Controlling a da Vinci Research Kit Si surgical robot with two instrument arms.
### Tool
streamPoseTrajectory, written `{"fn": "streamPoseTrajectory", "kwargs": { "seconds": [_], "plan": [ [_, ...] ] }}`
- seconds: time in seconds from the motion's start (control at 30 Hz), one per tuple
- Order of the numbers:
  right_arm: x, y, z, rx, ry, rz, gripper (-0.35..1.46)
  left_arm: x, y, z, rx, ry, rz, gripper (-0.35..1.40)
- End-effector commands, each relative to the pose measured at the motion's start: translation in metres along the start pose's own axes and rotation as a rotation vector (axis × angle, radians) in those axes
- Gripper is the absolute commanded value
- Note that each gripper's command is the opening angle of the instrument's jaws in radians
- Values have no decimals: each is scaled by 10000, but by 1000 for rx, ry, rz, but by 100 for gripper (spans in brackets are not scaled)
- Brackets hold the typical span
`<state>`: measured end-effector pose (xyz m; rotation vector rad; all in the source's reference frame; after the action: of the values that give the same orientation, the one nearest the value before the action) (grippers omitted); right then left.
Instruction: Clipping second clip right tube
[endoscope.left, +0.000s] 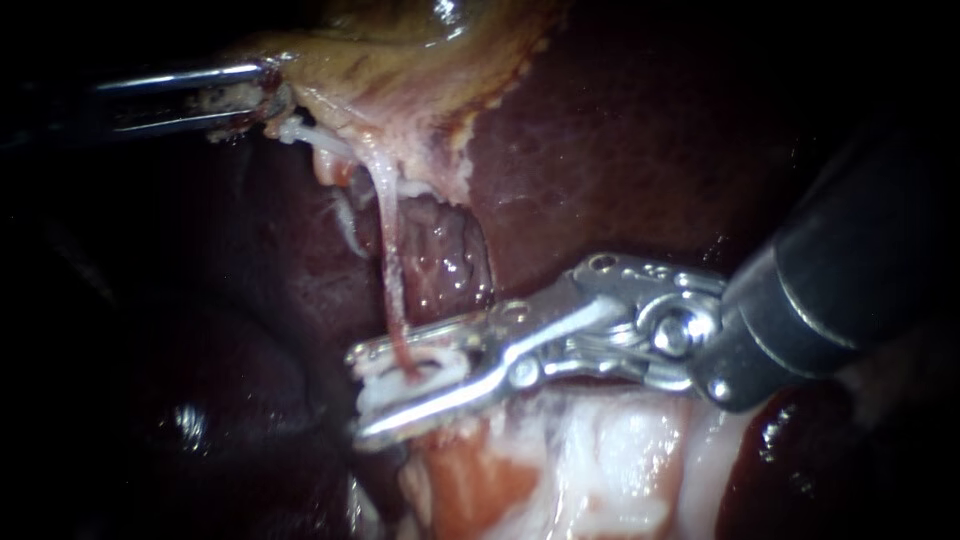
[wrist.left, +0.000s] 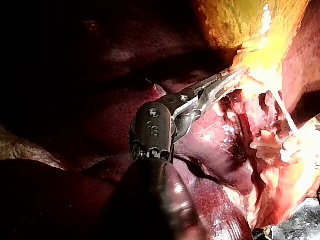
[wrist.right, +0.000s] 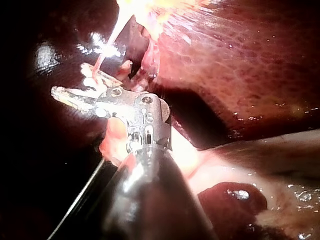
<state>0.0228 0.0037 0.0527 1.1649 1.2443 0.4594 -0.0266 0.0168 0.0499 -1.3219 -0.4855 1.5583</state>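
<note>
Tube (endoscope.left: 388, 260), only one, is running between the jaws of the right instrument (endoscope.left: 360, 395), which are clamping one white clip (endoscope.left: 420, 380); the left instrument (endoscope.left: 268, 95) is gripping the gallbladder (endoscope.left: 400, 70).

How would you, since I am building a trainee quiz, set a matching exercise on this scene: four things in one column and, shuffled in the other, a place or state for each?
Things
1. left instrument
2. right instrument
3. tube
4. liver

Places or states
A. dark red surface behind the rest
B. jaws shut on the edge of the gallbladder
C. thin and pale pink, runs from the gallbladder down between the right instrument's jaws
D. jaws hold a white clip that straddles the tube

Pairs: 1-B, 2-D, 3-C, 4-A
</note>
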Motion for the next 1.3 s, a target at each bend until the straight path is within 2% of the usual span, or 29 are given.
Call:
{"fn": "streamPoseTrajectory", "kwargs": {
  "seconds": [0.03, 0.17, 0.33, 0.73, 0.83, 0.9, 1.03, 1.3],
  "plan": [
    [0, 0, -1, -4, 1, 0, 42, 0, 0, 0, 0, 0, 0, -35],
    [2, 3, -7, -23, 15, 8, 36, 0, 0, 0, 0, 0, 0, -35],
    [2, 6, -18, -25, 19, 10, 18, 0, 0, 1, 0, 0, 0, -35],
    [2, 6, -22, -23, 18, 11, -14, -1, 0, 2, 4, 2, 0, -35],
    [2, 5, -24, -21, 20, 11, -35, -1, 0, 2, 4, 2, 1, -35],
    [1, 5, -25, -27, 10, 11, -35, -1, 0, 2, 4, 2, 1, -35],
    [1, 4, -27, -56, -35, 12, -35, -1, 0, 3, 4, 2, 1, -35],
    [0, 3, -28, -56, -35, 18, -35, -1, 0, 3, 4, 2, 1, -35]
  ]
}}
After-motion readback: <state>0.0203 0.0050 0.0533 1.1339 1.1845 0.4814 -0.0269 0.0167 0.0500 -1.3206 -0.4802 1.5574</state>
